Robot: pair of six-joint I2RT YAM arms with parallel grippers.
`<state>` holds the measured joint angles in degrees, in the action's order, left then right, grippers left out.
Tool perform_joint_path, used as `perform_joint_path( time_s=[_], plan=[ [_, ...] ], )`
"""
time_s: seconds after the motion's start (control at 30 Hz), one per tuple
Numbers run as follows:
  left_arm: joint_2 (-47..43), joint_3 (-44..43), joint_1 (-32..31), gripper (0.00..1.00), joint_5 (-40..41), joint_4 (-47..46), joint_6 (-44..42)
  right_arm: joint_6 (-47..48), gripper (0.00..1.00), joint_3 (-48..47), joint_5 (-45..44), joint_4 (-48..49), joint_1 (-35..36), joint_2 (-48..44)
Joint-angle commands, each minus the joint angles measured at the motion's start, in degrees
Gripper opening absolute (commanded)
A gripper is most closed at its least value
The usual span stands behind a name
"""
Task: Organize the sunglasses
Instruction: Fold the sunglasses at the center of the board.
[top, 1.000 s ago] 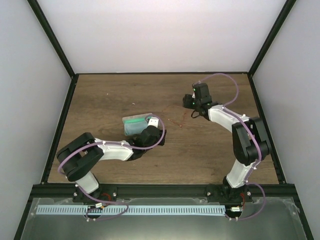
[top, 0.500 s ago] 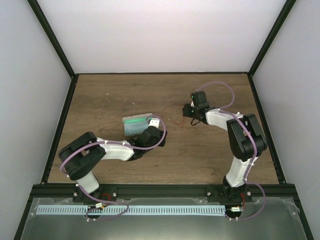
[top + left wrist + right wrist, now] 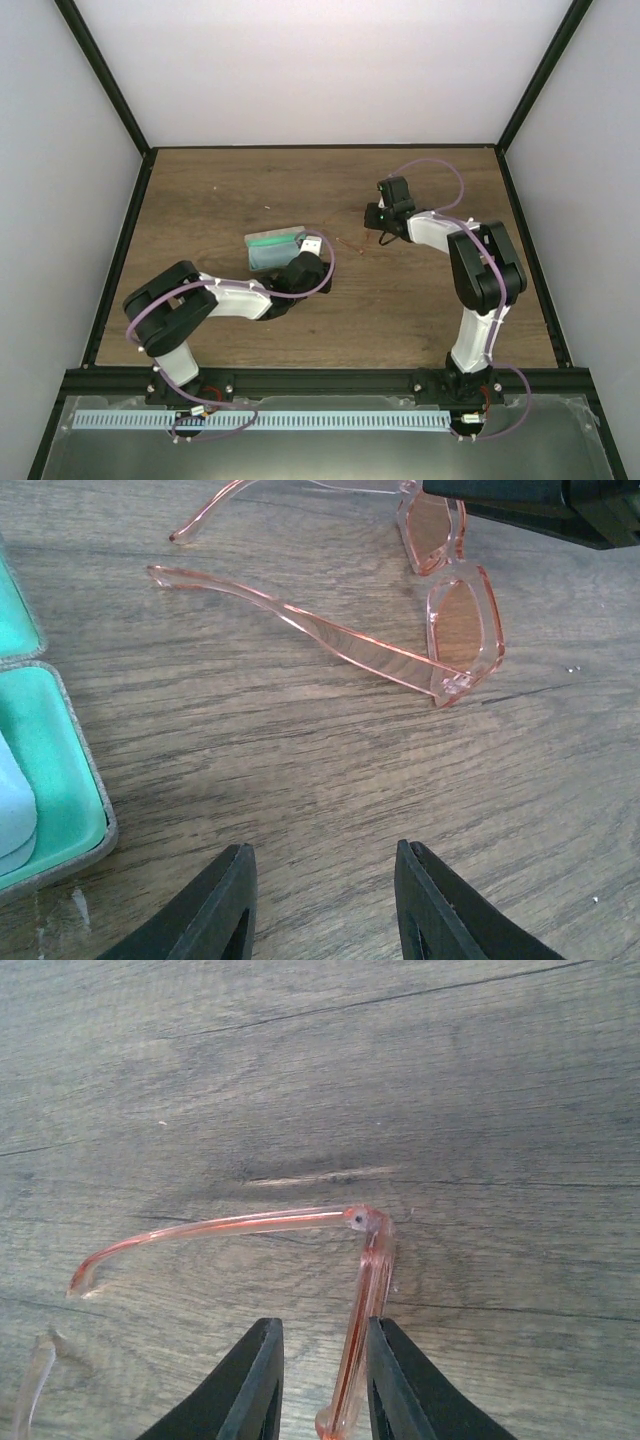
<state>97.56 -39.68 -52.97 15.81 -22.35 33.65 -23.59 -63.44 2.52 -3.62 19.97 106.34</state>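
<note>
Right hand [image 3: 322,1326] is found narrowly parted astride the front of the sunglasses [image 3: 372,1260], not clamped. Left hand [image 3: 322,848] is held part open and empty beside the case [image 3: 60,780].

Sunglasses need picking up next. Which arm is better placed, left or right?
Right. The right gripper straddles the front frame of the sunglasses, jaws either side with a gap. The left gripper hangs open over the table by the case, short of the sunglasses.
</note>
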Motion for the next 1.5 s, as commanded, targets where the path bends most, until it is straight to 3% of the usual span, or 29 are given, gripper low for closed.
perform_joint_path(
  time_s=[0.0,0.13,0.23,0.37,0.6,1.23,1.47],
  plan=[
    [1.49,-1.61,0.07,0.41,0.72,0.19,-0.78,0.58,0.24,-3.3,-1.69,-1.03,0.25,2.13],
    [1.06,-1.58,0.15,0.41,1.08,0.55,-0.78,0.82,0.24,-4.4,-2.51,-1.51,0.23,3.53],
    [0.67,-1.69,0.18,0.41,1.43,0.68,-0.87,0.85,0.16,-4.41,-2.57,-1.54,0.32,3.41],
    [1.94,-2.9,0.16,0.43,0.6,1.06,-1.58,1.28,0.14,-3.81,-4.36,-1.82,0.41,2.49],
    [6.9,-7.65,0.4,0.44,-0.22,1.78,-2.17,2.06,0.02,-2.6,-5.44,-1.17,0.79,1.65],
    [14.73,-18.72,5.38,0.43,-4.25,4.84,-2.75,3.2,0.01,3.05,-9.29,-0.21,5.15,-3.06],
    [17.06,-22.39,6.04,0.43,-6.58,6.58,-2.61,2.65,0.01,7.22,-6.31,2.23,7.11,-6.84]
  ],
)
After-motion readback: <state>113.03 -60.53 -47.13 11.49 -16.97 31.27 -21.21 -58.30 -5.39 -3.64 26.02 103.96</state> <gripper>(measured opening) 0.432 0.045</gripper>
